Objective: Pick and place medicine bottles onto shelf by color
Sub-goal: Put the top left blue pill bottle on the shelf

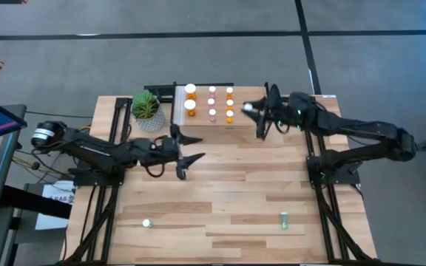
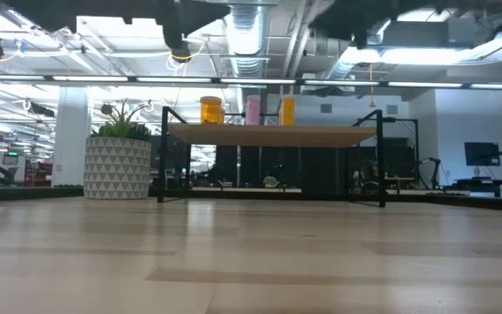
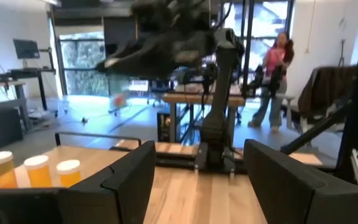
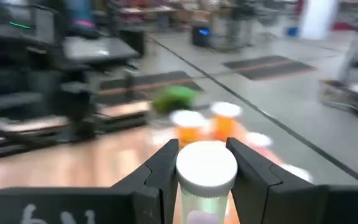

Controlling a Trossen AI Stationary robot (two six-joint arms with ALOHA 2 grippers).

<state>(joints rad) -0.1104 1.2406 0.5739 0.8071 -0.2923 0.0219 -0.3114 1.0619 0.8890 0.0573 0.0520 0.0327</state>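
The shelf [image 1: 202,122] stands at the table's far side and carries two larger orange bottles [image 1: 190,98], a row of pink ones [image 1: 212,102] and a row of small orange ones [image 1: 229,104]. It also shows in the low view [image 2: 273,135]. My right gripper [image 1: 256,111] is just off the shelf's right end, shut on a pale green bottle with a white cap [image 4: 206,167]. My left gripper [image 1: 186,154] hovers open and empty near the shelf's near left corner. A white-capped bottle [image 1: 146,222] and a green bottle [image 1: 284,220] rest on the table near its front edge. My right gripper pinches the green bottle between its two fingers [image 4: 160,169], one on each side of its upper part at the white cap [image 4: 206,163]. The fingers reach toward the table's left. The bottle is lifted clear, cap up.
A potted plant [image 1: 147,109] in a patterned white pot stands left of the shelf. The middle of the plank table [image 1: 242,177] is bare. A person in pink [image 3: 272,68] stands in the room beyond the table.
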